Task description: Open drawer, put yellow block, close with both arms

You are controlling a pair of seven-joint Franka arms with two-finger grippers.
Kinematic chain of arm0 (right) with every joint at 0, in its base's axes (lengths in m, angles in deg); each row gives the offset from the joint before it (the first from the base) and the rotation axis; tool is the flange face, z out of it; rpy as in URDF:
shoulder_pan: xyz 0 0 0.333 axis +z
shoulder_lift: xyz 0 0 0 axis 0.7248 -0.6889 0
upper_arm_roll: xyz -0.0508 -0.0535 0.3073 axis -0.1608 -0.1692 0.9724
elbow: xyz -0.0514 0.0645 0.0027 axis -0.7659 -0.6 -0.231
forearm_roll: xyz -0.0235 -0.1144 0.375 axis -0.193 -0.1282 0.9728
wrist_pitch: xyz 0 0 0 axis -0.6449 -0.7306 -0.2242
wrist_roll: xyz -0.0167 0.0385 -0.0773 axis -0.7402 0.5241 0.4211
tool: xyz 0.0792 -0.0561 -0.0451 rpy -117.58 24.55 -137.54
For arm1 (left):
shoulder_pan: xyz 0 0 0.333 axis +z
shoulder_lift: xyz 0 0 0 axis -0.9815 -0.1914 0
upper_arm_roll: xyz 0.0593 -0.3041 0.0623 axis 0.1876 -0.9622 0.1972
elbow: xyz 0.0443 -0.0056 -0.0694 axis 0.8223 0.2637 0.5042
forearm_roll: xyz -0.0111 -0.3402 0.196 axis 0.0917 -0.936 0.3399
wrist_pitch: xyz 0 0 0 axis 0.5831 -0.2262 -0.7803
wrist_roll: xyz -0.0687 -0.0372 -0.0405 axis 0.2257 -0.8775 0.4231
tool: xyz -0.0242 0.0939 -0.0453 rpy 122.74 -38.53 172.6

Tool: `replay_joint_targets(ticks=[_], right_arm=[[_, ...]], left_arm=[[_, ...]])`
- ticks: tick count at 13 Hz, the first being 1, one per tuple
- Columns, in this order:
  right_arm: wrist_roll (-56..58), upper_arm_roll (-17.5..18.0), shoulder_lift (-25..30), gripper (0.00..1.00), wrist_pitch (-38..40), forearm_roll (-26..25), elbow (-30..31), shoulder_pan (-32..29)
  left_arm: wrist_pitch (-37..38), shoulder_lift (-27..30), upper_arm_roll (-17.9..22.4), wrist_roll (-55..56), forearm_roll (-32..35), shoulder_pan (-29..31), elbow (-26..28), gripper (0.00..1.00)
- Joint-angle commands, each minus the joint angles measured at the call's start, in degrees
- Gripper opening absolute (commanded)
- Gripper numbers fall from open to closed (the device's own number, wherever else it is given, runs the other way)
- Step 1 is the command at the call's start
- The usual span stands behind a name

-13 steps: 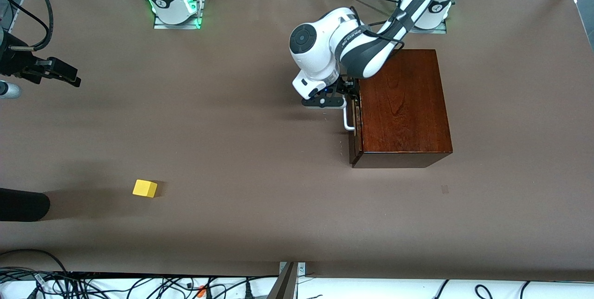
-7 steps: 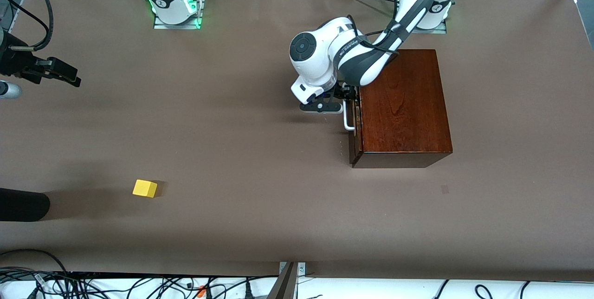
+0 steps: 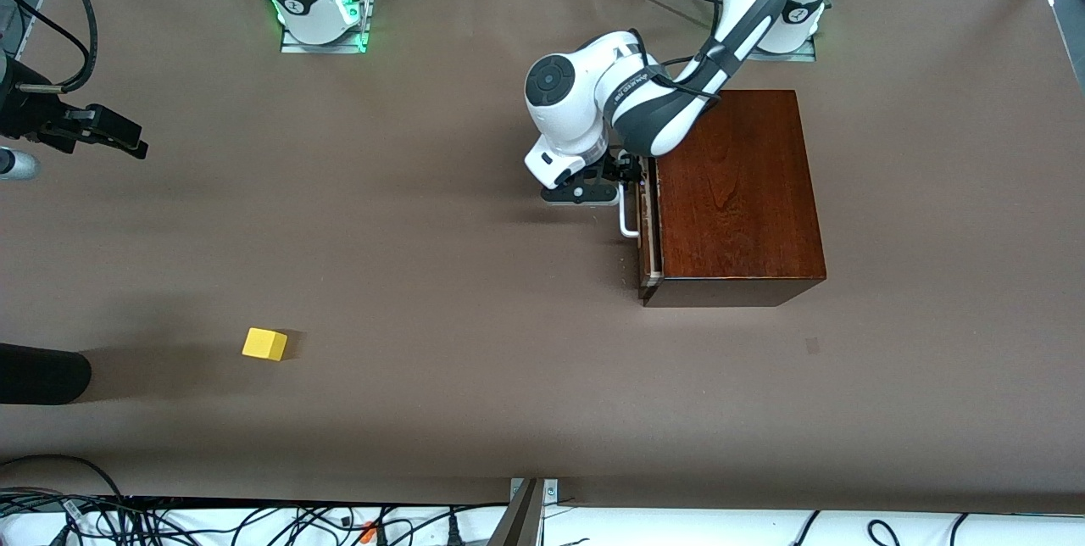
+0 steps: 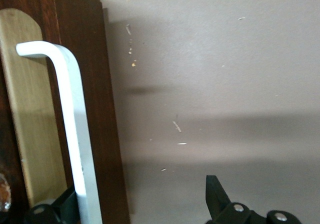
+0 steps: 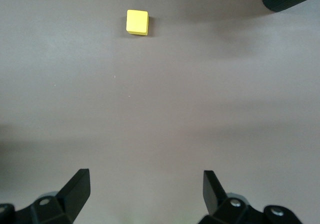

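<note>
**Ana:** Start at the fingers. What do I have on the left gripper (image 3: 628, 179)?

**Ben:** From my console, its fingers (image 4: 217, 196) are spread, one on each side of the white handle (image 4: 72, 129). The bar runs between them and I see no squeeze on it: one finger sits against the drawer (image 3: 648, 228) front beside the bar, the other stands clear over the table (image 3: 441, 275). The gripper is right at the drawer front, at the box's (image 3: 733, 190) end that faces the right arm's end of the table.

**Ana:** And the drawer itself?

**Ben:** Pulled out a sliver from the box; I see a thin pale strip of its tray between the dark front and the box edge. The left arm (image 3: 644, 97) reaches down from its base over the box's corner.

**Ana:** Right side?

**Ben:** The right gripper's (image 5: 145, 191) fingers (image 5: 77, 186) are spread wide with nothing between them. It hangs over bare table, far from the box, at the right arm's end, and that arm waits.

**Ana:** The yellow block (image 3: 264, 344)?

**Ben:** It lies alone on the table, well apart from the box, toward the right arm's end and nearer the front camera than the box. A dark rounded object (image 3: 42, 373) lies near it at the table's edge.
</note>
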Motion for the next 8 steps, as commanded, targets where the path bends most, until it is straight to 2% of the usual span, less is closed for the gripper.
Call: replay_joint_targets(ticks=[1,5,8], right_arm=[[0.6,0.1,0.4,1.00,0.2,-0.9,-0.1,0.0],[0.6,0.1,0.4,1.00,0.3,-0.8,-0.1,0.0],[0.5,0.1,0.4,1.00,0.3,-0.8,-0.1,0.0]], left_arm=[[-5.5,-1.7,-0.1,2.3,1.2,-2.4,-0.9,1.00],[-12.4,-3.8,-0.1,3.8,0.8,-3.1,-1.2,1.00],[-13.5,-4.3,-0.1,4.0,0.4,-3.6,-2.4,1.00]])
